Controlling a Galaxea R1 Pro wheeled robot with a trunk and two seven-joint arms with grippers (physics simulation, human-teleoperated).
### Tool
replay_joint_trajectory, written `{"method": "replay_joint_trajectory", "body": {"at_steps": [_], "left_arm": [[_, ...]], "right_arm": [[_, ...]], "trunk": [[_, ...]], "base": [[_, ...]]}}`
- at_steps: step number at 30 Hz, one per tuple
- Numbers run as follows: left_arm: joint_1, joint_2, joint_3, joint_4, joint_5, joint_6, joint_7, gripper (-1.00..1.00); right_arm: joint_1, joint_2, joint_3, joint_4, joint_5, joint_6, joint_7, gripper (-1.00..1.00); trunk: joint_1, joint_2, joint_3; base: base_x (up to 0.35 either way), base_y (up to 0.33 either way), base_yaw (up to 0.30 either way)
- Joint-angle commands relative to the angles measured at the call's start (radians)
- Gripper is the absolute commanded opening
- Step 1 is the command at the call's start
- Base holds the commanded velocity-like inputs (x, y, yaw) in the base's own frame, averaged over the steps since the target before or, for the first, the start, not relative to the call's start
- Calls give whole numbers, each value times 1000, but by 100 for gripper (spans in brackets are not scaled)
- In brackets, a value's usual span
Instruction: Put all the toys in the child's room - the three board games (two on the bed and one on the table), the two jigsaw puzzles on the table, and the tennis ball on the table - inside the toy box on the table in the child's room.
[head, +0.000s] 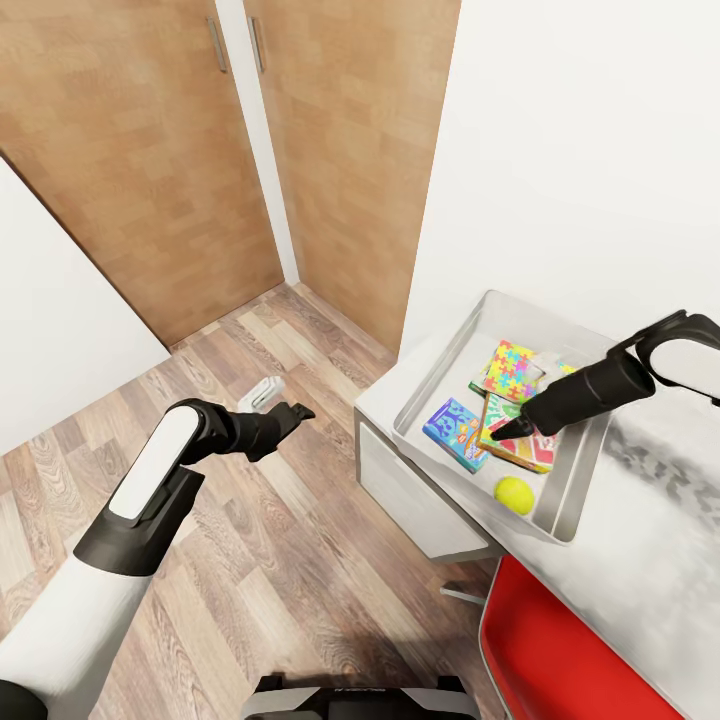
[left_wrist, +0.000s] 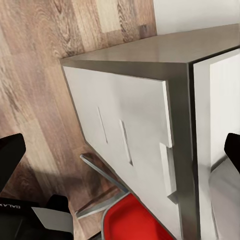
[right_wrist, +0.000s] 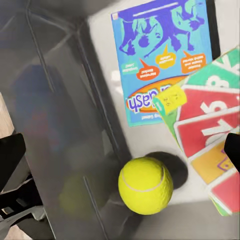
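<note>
Over the toy box, head view: your right gripper (head: 503, 430) hangs above the toy box (head: 455, 355); I cannot tell how its fingers stand.
Box contents: ball (head: 514, 494), blue game (head: 454, 434), a second game (head: 512, 432) under the gripper, and a puzzle (head: 509, 370) all lie inside, on the table (head: 655, 560).
Left arm: left gripper (head: 292, 412) idles over the floor (head: 270, 560), well apart from the table; finger state unclear.
Left wrist view: drawer fronts (left_wrist: 122, 140) and the red chair (left_wrist: 137, 220); dark fingertips at both edges, so judged apart.
Right wrist view: ball (right_wrist: 145, 185) beside the blue game (right_wrist: 159, 55) and the card-print game (right_wrist: 210, 145); fingertips at both edges, apart, holding nothing.
Handling, judged: ball light and prone to roll; take it across its middle. Games stiff and flat; take by an edge.
</note>
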Motion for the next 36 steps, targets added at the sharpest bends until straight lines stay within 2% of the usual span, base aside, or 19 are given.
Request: {"method": "replay_joint_trajectory", "body": {"at_steps": [1,4,6,7,8,9,10,13,15,18,21,25,31,36], "left_arm": [[-1,0,-1,-3,6,3,7,100],[1,-1,-3,-9,5,3,7,100],[1,-3,-4,-13,5,4,7,100],[1,-3,-4,-13,5,4,7,100],[-1,-4,-4,-19,5,4,7,100],[-2,-4,-4,-24,5,4,7,100],[-2,-4,-4,-24,5,4,7,100],[-6,-3,-4,-51,5,5,5,100],[-12,-2,-3,-64,5,6,5,100],[-23,10,14,-81,-10,3,-12,100],[-33,17,31,-84,6,10,-29,100],[-33,17,53,-84,6,10,-29,100],[-33,17,54,-84,6,10,-29,100],[-33,17,54,-84,6,10,-29,100]], "right_arm": [[-15,-4,2,-1,-5,0,-3,100],[-38,-22,-20,-1,-6,0,5,100],[-47,-48,-61,-1,-5,0,24,100],[-47,-48,-61,-1,-5,0,24,100],[-50,-86,-116,-1,-4,0,61,100],[-50,-108,-144,-1,-4,0,85,100],[-50,-108,-144,-1,-4,0,85,100],[-50,-180,-211,-1,0,0,171,100],[-51,-231,-240,-1,2,0,227,100],[-69,-237,-256,16,21,-17,243,100],[-87,-239,-273,19,39,-29,240,100],[-111,-239,-280,19,49,-29,240,100],[-145,-239,-280,19,49,-29,240,100],[-146,-239,-280,19,49,-29,240,100]], "trunk": [[1,-2,-2],[1,-2,-2],[1,-2,-2],[1,-2,-2],[1,-2,-2],[1,-2,-2],[1,-2,-2],[1,-2,-2],[1,-2,-2],[1,-2,-2],[1,-2,-2],[1,-2,-2],[1,-2,-2],[1,-2,-2]], "base": [[0,0,0],[0,0,0],[0,0,0],[0,0,0],[0,0,0],[0,0,0],[0,0,0],[0,0,0],[0,0,0],[0,0,0],[0,0,0],[0,0,0],[0,0,0],[0,0,0]]}}
